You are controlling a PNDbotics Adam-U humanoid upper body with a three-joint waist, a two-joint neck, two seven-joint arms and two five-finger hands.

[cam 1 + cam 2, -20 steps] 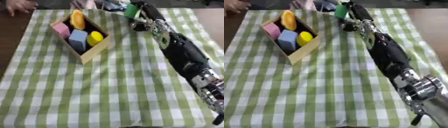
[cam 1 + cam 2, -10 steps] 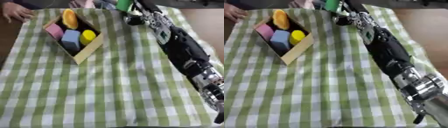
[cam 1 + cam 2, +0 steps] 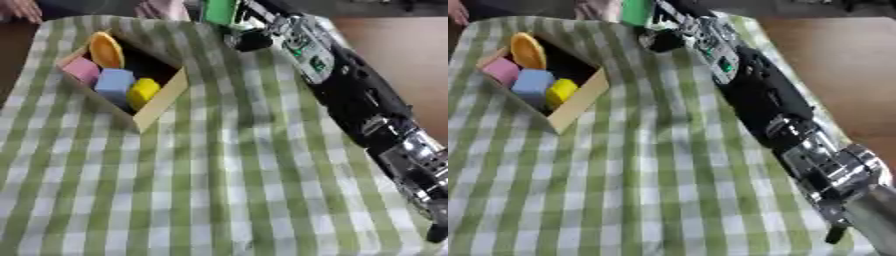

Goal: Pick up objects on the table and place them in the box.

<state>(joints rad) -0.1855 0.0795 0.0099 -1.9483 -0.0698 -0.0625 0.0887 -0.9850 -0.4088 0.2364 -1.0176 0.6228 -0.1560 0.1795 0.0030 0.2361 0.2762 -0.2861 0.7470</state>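
Green block [image 3: 220, 10] now higher, in right hand [image 3: 249, 35], beyond box [image 3: 162, 102].

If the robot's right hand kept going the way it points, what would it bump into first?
The right hand points toward the table's far edge, at the green block it seems to be holding. Beyond that, the view ends, so I can't tell.

Light was even, soft, moderately bright; source could not be told. Green-and-white checked tablecloth [image 3: 219, 190] was evenly lit, no glare. Inside open tan cardboard box [image 3: 166, 97], far wall threw dark shadow over floor behind orange, pink, blue, yellow pieces. Black-and-silver right arm [image 3: 754, 95] cast faint shadow on cloth just beside it. Whole picture was soft, blocky; check edges smeared. Blur was strongest beyond box toward far table edge, where green object [image 3: 220, 10] had no crisp outline.
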